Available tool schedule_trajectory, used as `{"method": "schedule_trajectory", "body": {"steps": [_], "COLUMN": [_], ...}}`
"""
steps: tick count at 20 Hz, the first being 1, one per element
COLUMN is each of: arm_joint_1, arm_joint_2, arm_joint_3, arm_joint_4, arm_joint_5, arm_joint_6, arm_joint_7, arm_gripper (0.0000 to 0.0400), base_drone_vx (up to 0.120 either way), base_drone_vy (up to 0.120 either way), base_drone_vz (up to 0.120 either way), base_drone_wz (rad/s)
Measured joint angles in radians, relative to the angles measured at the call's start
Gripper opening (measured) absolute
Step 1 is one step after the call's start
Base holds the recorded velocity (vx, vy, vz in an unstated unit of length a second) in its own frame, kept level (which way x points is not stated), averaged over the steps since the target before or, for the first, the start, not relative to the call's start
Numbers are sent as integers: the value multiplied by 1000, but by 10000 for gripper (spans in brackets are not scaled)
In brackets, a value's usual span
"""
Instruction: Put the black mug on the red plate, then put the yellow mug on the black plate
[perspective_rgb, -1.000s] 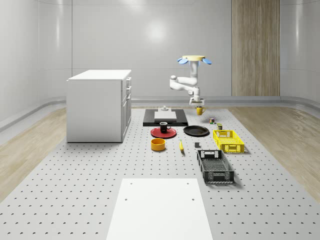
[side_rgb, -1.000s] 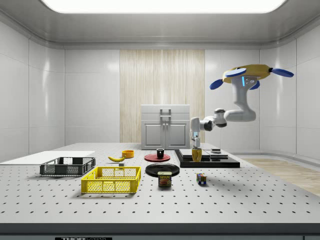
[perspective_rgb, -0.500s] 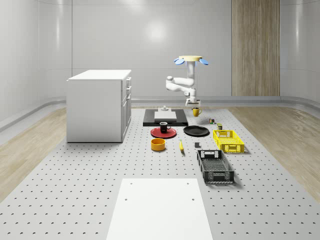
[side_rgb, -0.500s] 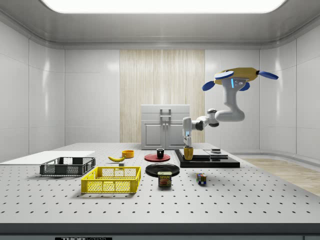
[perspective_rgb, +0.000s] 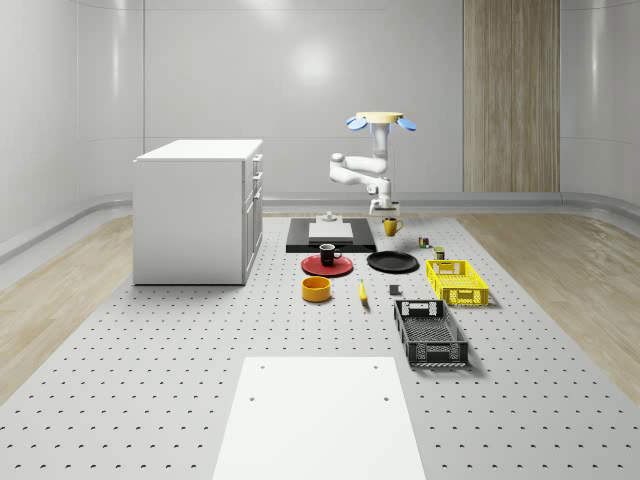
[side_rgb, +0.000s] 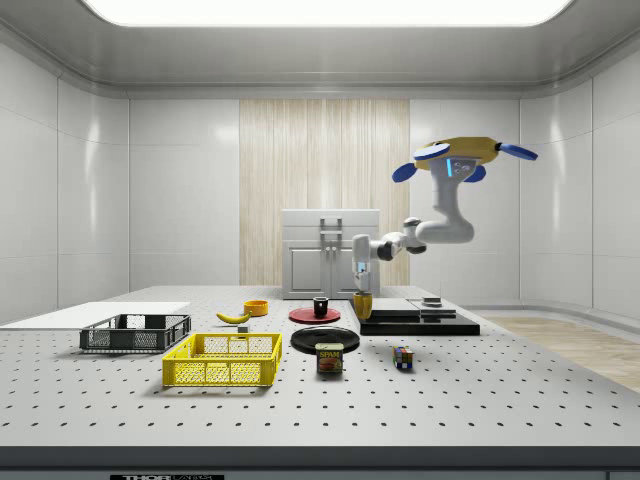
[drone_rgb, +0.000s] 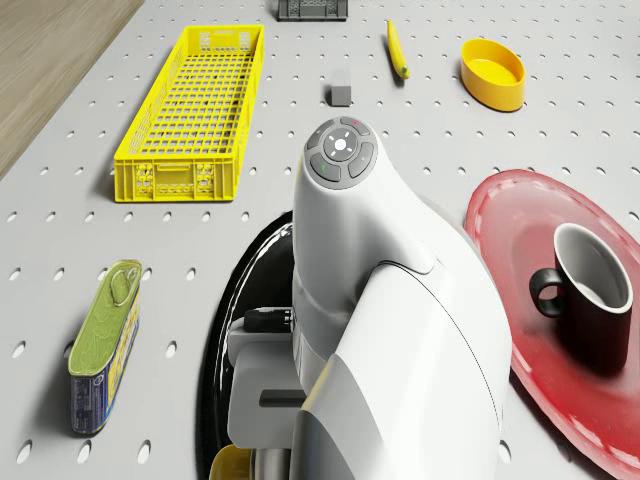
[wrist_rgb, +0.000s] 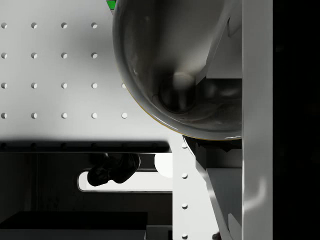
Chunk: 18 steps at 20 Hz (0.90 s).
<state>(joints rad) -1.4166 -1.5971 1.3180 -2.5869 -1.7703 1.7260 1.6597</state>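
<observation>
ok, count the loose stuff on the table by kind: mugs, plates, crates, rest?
Mugs: 2, black mug on the red plate, yellow mug in the hand
Plates: 2, red and black plate
Crates: 2, yellow crate, black crate
Bowl: 1
Banana: 1
Can: 1
Cube: 1
Small grey block: 1
Total: 11

In the drone view the white arm (drone_rgb: 390, 330) covers most of the black plate (drone_rgb: 225, 350), and the yellow mug (drone_rgb: 232, 466) shows only as a small piece at the picture's edge. The red plate (drone_rgb: 520, 240) is cut by the edge, and so is the black crate (drone_rgb: 313, 10). In the side view the hand (side_rgb: 362, 290) is too small to tell how its fingers stand.
</observation>
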Motion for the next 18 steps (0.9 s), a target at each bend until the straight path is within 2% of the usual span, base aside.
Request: {"method": "schedule_trajectory", "body": {"steps": [8,10,14,18], "arm_joint_1": [0,0,0,0], "arm_joint_2": [-1,-1,-1,-1], "arm_joint_3": [0,0,0,0], "arm_joint_4": [0,0,0,0], "arm_joint_5": [0,0,1,1], "arm_joint_6": [1,1,1,1], "arm_joint_7": [0,0,0,0], "arm_gripper": [110,110,110,110], "base_drone_vx": [120,120,120,120], "base_drone_vy": [0,-100,0,0], "base_drone_vz": [0,0,0,-100], "base_drone_wz": [0,0,0,0]}}
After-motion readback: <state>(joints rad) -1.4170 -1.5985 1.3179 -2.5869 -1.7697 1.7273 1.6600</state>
